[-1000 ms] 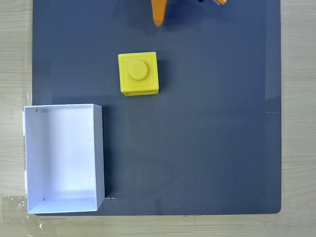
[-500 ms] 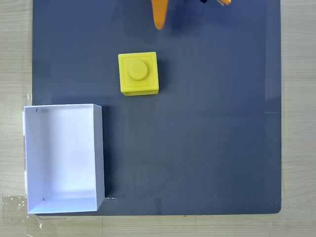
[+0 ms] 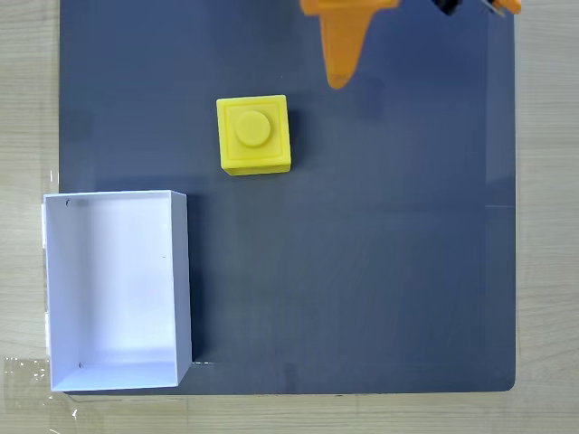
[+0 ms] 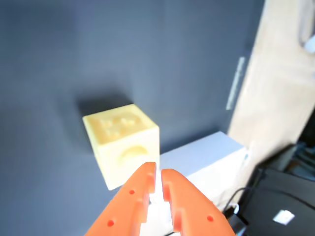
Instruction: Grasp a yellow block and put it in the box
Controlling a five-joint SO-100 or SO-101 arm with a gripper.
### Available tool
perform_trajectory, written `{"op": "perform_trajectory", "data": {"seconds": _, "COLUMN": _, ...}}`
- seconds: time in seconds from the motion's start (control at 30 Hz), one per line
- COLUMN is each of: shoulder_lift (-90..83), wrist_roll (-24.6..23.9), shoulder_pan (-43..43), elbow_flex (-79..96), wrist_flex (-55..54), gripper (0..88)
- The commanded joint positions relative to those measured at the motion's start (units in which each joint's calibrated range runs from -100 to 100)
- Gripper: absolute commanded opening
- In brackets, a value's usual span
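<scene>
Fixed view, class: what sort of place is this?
Probably a tabletop robot practice bench: a dark grey mat on a pale wooden table, a bright yellow plastic cube, a white shallow box.

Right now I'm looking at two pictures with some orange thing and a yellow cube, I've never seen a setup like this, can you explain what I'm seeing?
The orange plastic two-finger gripper is the end of a small robot arm. One picture comes from a fixed camera looking down on the dark grey mat; the other from a camera riding on the arm's wrist. On the mat sit a bright yellow plastic cube, stud face up, and, apart from it, an empty white shallow rectangular tray. The gripper's fingers are nearly together and hold nothing; the cube lies untouched.
</scene>
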Motion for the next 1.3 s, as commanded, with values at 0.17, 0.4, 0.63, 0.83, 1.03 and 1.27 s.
{"op": "perform_trajectory", "data": {"seconds": 0.17, "shoulder_lift": 23.46, "wrist_roll": 0.11, "shoulder_pan": 2.68, "elbow_flex": -32.83, "wrist_flex": 24.78, "gripper": 6.0}}
{"op": "perform_trajectory", "data": {"seconds": 0.4, "shoulder_lift": 28.55, "wrist_roll": 1.58, "shoulder_pan": 8.91, "elbow_flex": -38.08, "wrist_flex": 31.76, "gripper": 37.0}}
{"op": "perform_trajectory", "data": {"seconds": 0.63, "shoulder_lift": 29.73, "wrist_roll": 10.34, "shoulder_pan": 11.1, "elbow_flex": -30.03, "wrist_flex": 30.88, "gripper": 55.7}}
{"op": "perform_trajectory", "data": {"seconds": 0.83, "shoulder_lift": 36.09, "wrist_roll": 12.02, "shoulder_pan": 11.1, "elbow_flex": -27.68, "wrist_flex": 27.74, "gripper": 56.4}}
{"op": "perform_trajectory", "data": {"seconds": 1.03, "shoulder_lift": 42.61, "wrist_roll": 11.97, "shoulder_pan": 12.36, "elbow_flex": -30.12, "wrist_flex": 25.65, "gripper": 56.2}}
{"op": "perform_trajectory", "data": {"seconds": 1.27, "shoulder_lift": 48.29, "wrist_roll": 12.13, "shoulder_pan": 14.38, "elbow_flex": -31.47, "wrist_flex": 22.86, "gripper": 56.2}}
